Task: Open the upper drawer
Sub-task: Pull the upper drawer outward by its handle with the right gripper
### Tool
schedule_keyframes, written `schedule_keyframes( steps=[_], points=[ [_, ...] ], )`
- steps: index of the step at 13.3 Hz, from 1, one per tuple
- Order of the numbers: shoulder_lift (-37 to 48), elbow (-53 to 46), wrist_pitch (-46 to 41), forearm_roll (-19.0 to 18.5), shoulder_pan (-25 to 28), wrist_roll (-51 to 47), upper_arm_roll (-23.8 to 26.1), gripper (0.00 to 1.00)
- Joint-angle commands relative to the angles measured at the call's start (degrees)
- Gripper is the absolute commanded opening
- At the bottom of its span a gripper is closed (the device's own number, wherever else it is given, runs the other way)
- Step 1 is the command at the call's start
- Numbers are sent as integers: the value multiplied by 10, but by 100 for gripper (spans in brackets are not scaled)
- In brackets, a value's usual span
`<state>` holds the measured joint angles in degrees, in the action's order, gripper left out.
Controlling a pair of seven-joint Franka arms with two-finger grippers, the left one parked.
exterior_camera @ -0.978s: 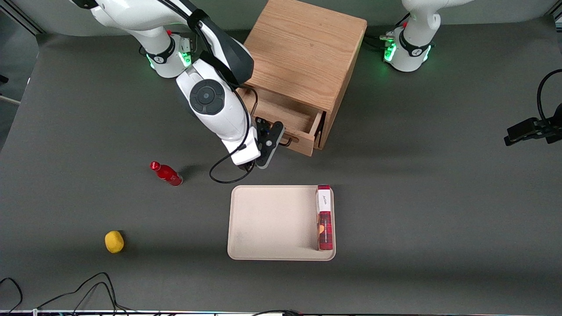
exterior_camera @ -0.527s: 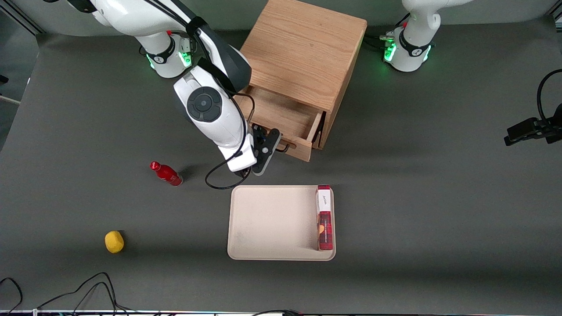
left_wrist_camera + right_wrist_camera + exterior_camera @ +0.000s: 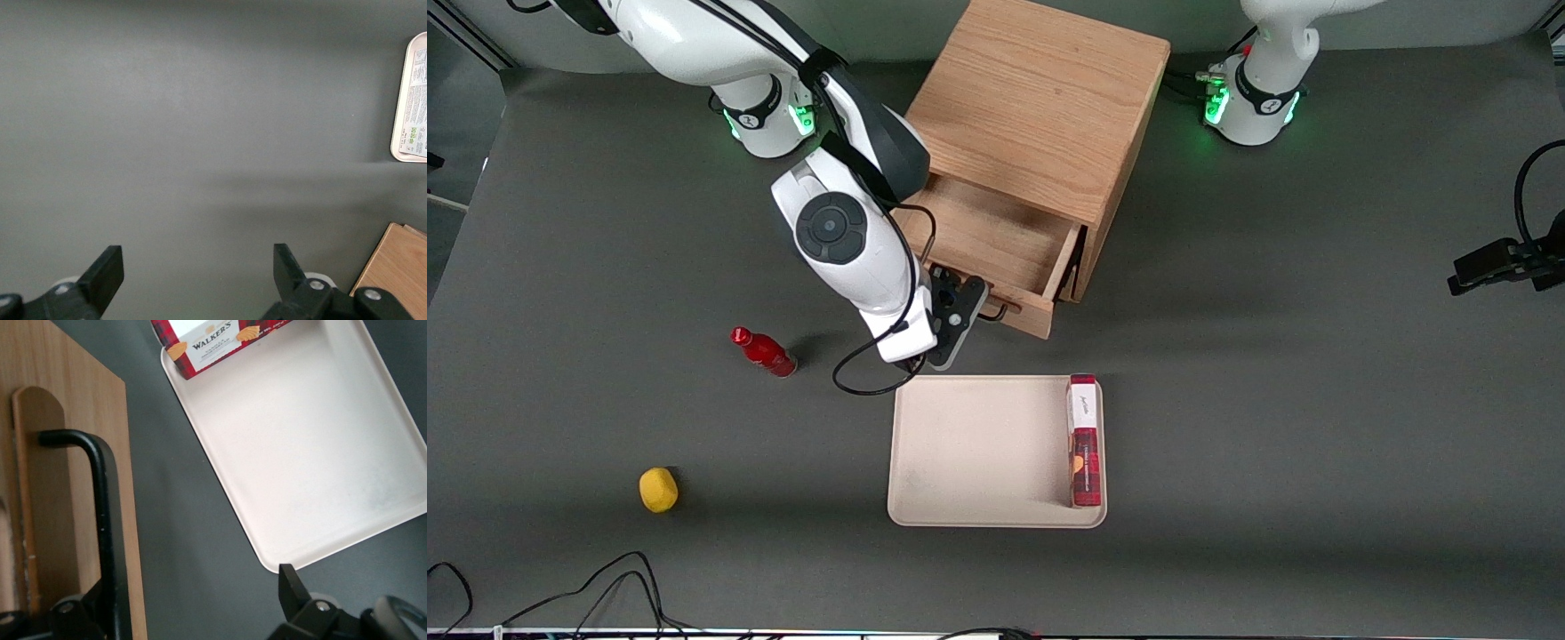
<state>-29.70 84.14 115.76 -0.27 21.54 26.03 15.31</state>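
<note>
The upper drawer [image 3: 996, 244] of the oak cabinet [image 3: 1040, 98] stands pulled out, its bare wooden inside showing. On its front panel [image 3: 73, 487] sits the black wire handle [image 3: 100, 513], also seen from the front camera [image 3: 1000, 311]. My gripper [image 3: 967, 295] is in front of the drawer at the handle. It is open [image 3: 193, 587], with the fingers wide apart. One finger [image 3: 93, 603] lies against the handle bar, and the other [image 3: 290, 583] hangs over the table near the tray's corner.
A beige tray [image 3: 978, 444] lies on the table nearer the front camera than the drawer, with a red biscuit box [image 3: 1084, 440] on it. A red bottle [image 3: 765, 352] and a yellow fruit [image 3: 658, 490] lie toward the working arm's end. Cables [image 3: 605, 578] trail by the table's front edge.
My gripper has drawn back toward the front camera along with the handle. The upper drawer has slid farther out of the cabinet.
</note>
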Motion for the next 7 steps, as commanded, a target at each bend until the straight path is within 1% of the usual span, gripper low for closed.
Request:
schedule_keyframes(
  steps=[1, 7],
  points=[
    [-25, -36, -1, -14, -8, 10, 4, 100],
    [-48, -63, -1, -15, -14, 21, 4, 100]
  ],
)
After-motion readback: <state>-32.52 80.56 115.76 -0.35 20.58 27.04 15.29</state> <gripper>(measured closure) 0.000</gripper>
